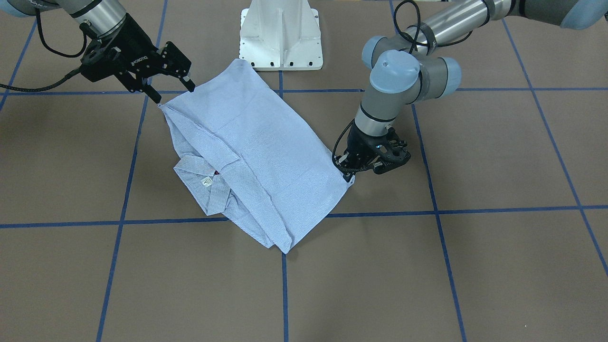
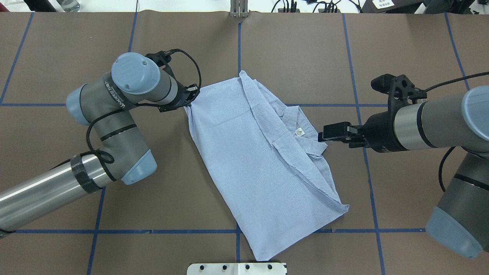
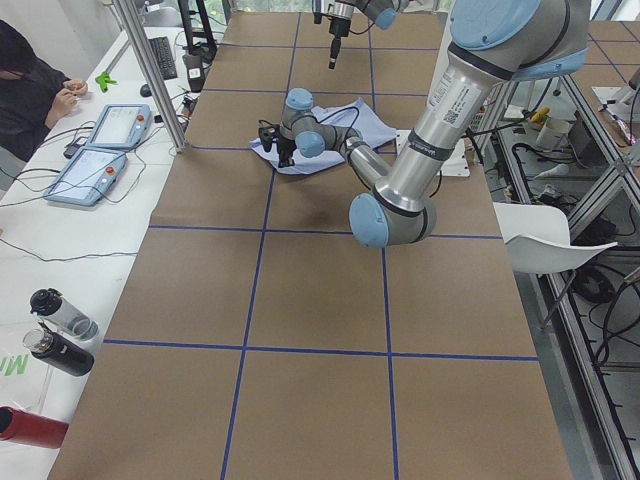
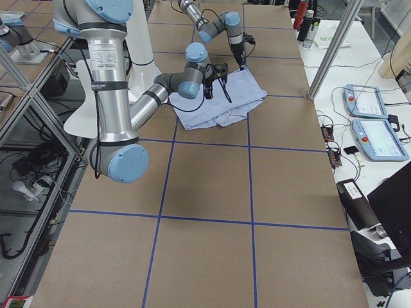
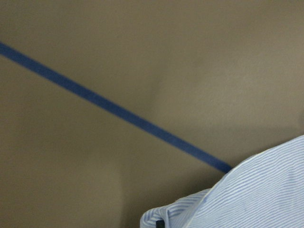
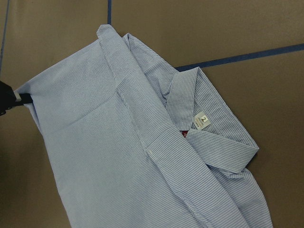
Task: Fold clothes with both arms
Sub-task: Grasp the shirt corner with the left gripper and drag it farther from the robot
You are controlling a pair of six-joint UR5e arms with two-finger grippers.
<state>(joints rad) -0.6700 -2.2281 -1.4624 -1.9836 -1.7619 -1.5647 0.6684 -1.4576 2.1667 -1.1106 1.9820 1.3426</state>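
Brown paper covers the table (image 1: 475,266), ruled into squares by blue tape lines (image 1: 439,223).

- Blue-and-white striped shirt (image 1: 266,156): lies folded into a long flat slab in front of the white pedestal base (image 1: 281,35). 1 corner sits just beside the base, and the slab runs away from it at a slant.
- Collar (image 1: 197,166) and white neck label (image 1: 207,182): face up on the slab's long side toward the robot's right of the base. 1 red fabric tag (image 6: 184,135) peeks out beside the label in the right wrist view.
- Left pincer (image 1: 352,176): down at table level, out from the base on the robot's left. It is pinching a corner of the shirt. The right wrist view shows the cloth drawn to a black fingertip (image 6: 5,97).
- Right pincer (image 1: 173,92): to the robot's right of the base, jaws spread, nothing held. Its fingertips are well above the table, clear of the shirt's corner on that side.

Open room: bare brown table lies on every side of the shirt, widest on the side away from the base. The side views show the shirt well apart from the table's ends.
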